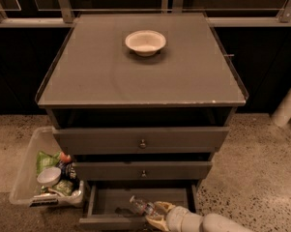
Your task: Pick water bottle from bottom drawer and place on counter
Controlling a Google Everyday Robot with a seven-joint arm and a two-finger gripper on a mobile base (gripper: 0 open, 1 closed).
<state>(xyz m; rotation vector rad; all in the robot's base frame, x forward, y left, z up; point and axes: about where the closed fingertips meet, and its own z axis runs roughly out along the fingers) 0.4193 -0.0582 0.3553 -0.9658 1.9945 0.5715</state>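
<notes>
The water bottle (140, 205), clear with a label band, is held tilted above the open bottom drawer (111, 221), its cap pointing up-left. My gripper (153, 213) reaches over the drawer from the lower right and is shut on the bottle's lower end, with pale fingers (160, 208) on either side of it. The white arm runs off the bottom right edge. The grey counter (135, 76) is the cabinet top above the three drawers.
A white bowl (145, 41) sits at the back middle of the counter. The top drawer (142, 140) and middle drawer (143, 170) stick out slightly. A clear bin (24, 173) of snack packets and cans stands on the speckled floor to the left.
</notes>
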